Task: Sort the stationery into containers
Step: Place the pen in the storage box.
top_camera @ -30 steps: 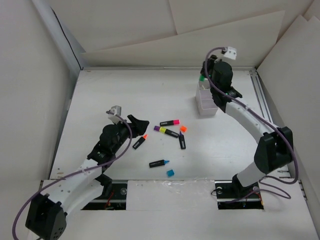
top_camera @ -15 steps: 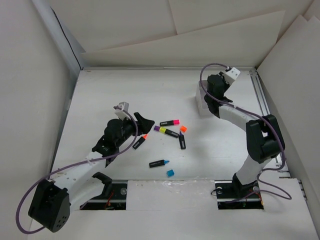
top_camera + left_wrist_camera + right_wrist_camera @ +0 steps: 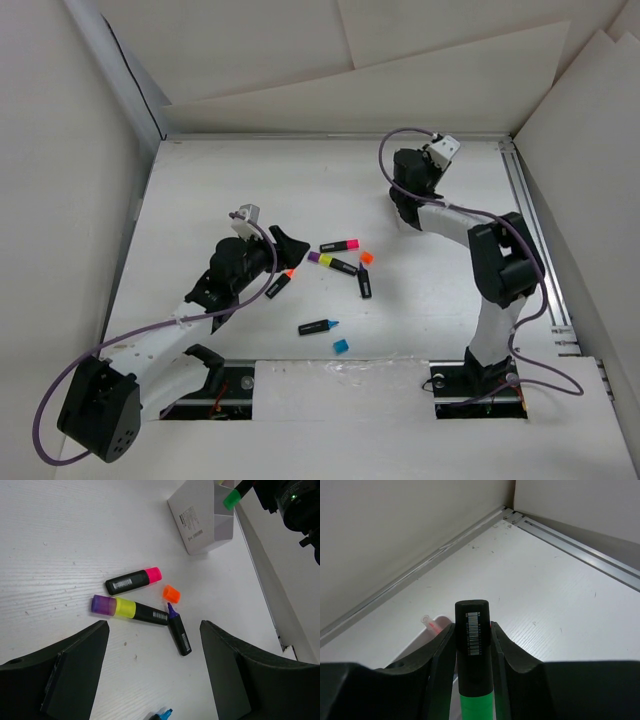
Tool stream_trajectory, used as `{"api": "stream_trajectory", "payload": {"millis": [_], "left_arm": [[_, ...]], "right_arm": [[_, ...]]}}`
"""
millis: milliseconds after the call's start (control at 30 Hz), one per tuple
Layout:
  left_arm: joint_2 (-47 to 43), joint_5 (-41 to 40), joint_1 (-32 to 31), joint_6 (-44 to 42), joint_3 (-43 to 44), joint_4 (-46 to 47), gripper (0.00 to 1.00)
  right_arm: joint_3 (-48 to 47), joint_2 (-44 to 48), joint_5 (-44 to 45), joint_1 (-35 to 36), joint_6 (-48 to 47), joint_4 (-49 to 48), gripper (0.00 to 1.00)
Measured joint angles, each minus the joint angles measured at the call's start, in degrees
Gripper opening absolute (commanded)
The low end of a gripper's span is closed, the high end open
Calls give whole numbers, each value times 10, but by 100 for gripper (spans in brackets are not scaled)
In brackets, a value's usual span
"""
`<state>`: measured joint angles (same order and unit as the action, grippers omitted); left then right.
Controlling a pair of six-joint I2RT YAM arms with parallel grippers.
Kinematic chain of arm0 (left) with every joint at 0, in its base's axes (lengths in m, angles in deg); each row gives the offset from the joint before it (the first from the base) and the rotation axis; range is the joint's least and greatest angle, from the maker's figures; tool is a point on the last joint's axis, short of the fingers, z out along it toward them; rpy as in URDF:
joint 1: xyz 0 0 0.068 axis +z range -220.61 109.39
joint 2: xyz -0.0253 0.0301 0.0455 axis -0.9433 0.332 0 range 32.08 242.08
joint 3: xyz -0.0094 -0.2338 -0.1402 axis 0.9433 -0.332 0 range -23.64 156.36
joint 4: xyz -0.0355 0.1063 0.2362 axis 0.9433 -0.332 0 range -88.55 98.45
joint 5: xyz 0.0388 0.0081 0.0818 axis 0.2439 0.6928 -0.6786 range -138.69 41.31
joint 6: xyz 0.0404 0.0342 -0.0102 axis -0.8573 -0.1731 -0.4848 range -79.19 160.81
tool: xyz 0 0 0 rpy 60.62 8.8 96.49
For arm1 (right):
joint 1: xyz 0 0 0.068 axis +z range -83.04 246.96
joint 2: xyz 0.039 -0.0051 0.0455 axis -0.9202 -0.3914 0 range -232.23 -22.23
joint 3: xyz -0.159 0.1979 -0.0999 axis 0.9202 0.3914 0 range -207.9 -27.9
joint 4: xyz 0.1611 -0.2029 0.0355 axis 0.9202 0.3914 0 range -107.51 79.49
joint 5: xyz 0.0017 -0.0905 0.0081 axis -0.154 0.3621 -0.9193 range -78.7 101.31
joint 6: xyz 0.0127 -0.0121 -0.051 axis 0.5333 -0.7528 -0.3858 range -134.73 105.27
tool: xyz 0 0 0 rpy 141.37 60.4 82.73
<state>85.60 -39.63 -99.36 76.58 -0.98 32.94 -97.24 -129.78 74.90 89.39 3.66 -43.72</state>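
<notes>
My right gripper (image 3: 472, 630) is shut on a black highlighter with a green cap (image 3: 476, 702). It holds it cap-down over the white box (image 3: 200, 522) at the back right. In the top view the right gripper (image 3: 405, 203) hides most of the box. My left gripper (image 3: 285, 245) is open and empty above the table; in the left wrist view it (image 3: 154, 630) hangs over a loose cluster. The cluster is a pink-capped highlighter (image 3: 132, 581), a purple-and-yellow one (image 3: 130, 609), an uncapped purple one (image 3: 179, 630) and an orange cap (image 3: 171, 593).
An orange-tipped highlighter (image 3: 280, 285) lies under the left gripper. A blue highlighter (image 3: 318, 326) and a loose blue cap (image 3: 341, 346) lie nearer the front. A thin pen (image 3: 431, 625) sticks out of the box. White walls enclose the table on the left, back and right.
The right wrist has turned and dropped over the box, now hiding it from above. The left gripper moved slightly toward the cluster a second ago, then stayed still.
</notes>
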Motion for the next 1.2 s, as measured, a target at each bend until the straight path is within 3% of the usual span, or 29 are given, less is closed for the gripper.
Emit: {"api": "stream_trajectory", "payload": {"millis": [733,900,1200], "left_arm": [[-9,2,0,0,0,-1,71],[-19,2,0,0,0,-2,71],[-20,2,0,-1,0,-3,71]], "right_arm": [[-106,-94,172,65,-85,-13,8],[-108,-95,182,65,-93,-13,24],[-108,-95,187,66,-99,-13,31]]}}
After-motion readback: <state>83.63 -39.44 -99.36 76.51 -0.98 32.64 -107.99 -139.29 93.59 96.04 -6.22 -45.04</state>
